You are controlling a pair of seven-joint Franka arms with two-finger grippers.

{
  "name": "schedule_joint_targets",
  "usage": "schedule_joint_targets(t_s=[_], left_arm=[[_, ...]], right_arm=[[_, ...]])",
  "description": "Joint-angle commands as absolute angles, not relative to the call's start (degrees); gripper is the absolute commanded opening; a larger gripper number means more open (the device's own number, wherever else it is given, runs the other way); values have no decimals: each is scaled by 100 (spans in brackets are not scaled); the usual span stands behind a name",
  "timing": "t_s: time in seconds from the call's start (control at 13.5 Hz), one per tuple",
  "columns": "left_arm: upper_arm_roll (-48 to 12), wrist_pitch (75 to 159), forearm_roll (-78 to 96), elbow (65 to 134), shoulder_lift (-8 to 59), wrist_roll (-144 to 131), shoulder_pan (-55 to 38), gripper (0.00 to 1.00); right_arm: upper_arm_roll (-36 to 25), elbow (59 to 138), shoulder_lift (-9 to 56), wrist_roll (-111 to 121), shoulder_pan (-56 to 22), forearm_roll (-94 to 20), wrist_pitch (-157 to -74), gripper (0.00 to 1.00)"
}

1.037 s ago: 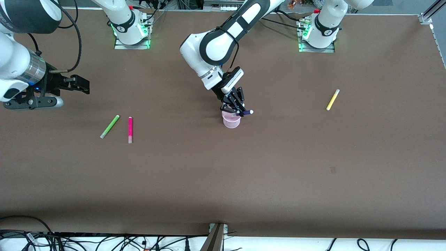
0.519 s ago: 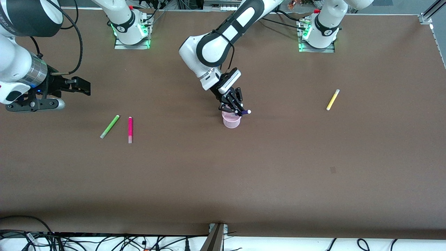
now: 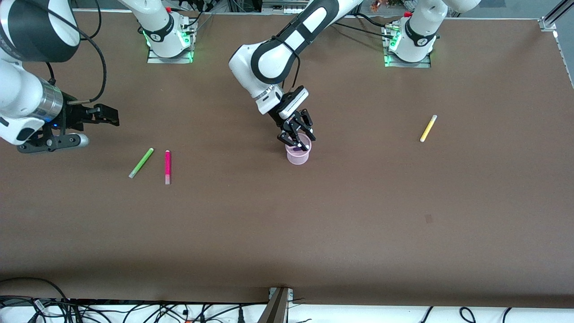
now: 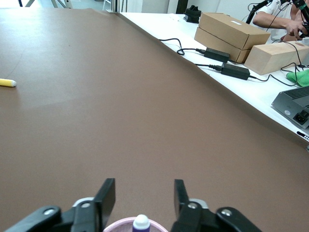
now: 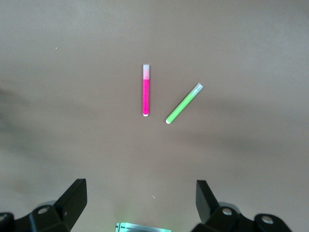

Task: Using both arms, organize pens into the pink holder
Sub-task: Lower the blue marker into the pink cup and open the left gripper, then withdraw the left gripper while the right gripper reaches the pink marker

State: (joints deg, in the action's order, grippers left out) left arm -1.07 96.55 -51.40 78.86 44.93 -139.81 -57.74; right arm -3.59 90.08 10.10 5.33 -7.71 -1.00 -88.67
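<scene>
I see the brown table point(image 3: 287, 224) filling the front view, with the left arm point(image 3: 278, 58) reaching from its base to the middle and the right arm point(image 3: 27, 98) raised at its own end of the table. Only the front view gives me the whole layout: the pink holder point(image 3: 297, 155) stands upright mid-table, the yellow pen point(image 3: 428, 128) lies well apart from it toward the left arm's end, and the green pen point(image 3: 141, 163) and magenta pen point(image 3: 167, 167) lie near each other toward the right arm's end. The left gripper point(image 3: 297, 134) hangs just over the holder's rim; its wrist view shows what the front hides, the fingers point(image 4: 107, 195) parted and empty, with the purple pen point(image 4: 141, 223) standing in the cup, pale tip up toward the camera. The right gripper point(image 3: 105, 115) hovers over bare table with its jaws wide and holding nothing; its wrist view looks straight down on the two pens. The magenta pen's long axis runs toward the front camera, pale end nearest it; the green one lies slanted, its pale end also nearer the camera; the yellow one is slanted too. A second ago the left gripper was clamped on the purple pen, held crosswise over the cup; now it has let go.
</scene>
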Motion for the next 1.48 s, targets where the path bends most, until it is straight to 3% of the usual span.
schedule_joint_targets(t_s=[0.0,0.22,0.37,0.74,1.11,1.41], left_arm=[[-9,9510,-5282,7673,4509,-13704,-5810,100],[35,9510,-4881,7454,4027,-13115,-5381,100],[26,9536,-4432,7444,3562,-12501,-4968,100],[-18,9598,-3088,7453,2463,-10376,-3703,100],[-26,9589,-1761,7497,1882,-7688,-2498,100],[-18,9492,-995,7777,1566,-5551,-1558,100]], right_arm=[[-343,8930,1020,633,-712,-220,-8850,100],[-290,9218,845,275,-738,-237,-9060,100],[-107,9840,555,-227,-808,-229,-9577,100],[-53,10852,598,-299,-817,-237,-10764,100],[-70,11889,1054,-273,-809,-343,-12617,99],[-79,12540,1406,-202,-800,-351,-13603,95]])
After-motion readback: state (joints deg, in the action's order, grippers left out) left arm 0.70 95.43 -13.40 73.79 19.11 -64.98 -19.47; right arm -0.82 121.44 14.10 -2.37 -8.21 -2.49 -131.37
